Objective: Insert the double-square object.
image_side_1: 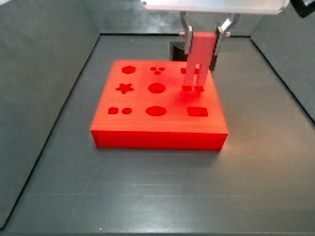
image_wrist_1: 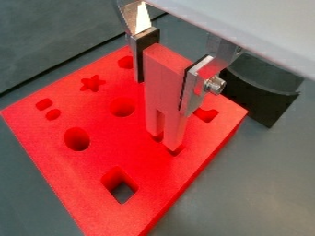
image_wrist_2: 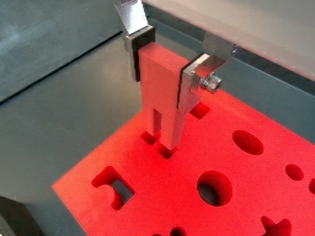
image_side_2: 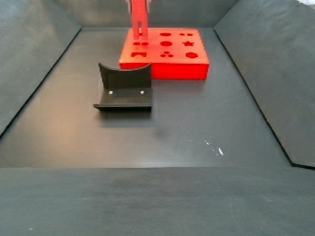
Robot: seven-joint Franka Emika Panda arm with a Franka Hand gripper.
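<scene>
Fingers (image_wrist_1: 138,39) of the gripper (image_wrist_1: 172,60) clamp the double-square object (image_wrist_1: 164,92) from 2 sides, holding it upright over the red block (image_wrist_1: 92,184). Both wrist views show its forked lower end meeting a cutout in the block's top face; how deep it sits cannot be told. On the dark worktop (image_side_2: 185,138), the black curved stand (image_side_2: 123,89) lies near the block, toward 7 o'clock in a side view.

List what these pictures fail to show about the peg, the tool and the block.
- The double-square object: in both wrist views its lower tips hide the hole in the red block, so insertion depth is unclear.
- The tool: in a side view the top edge cuts off its body.
- The fixture: in a wrist view, mostly cut off by the edge.
</scene>
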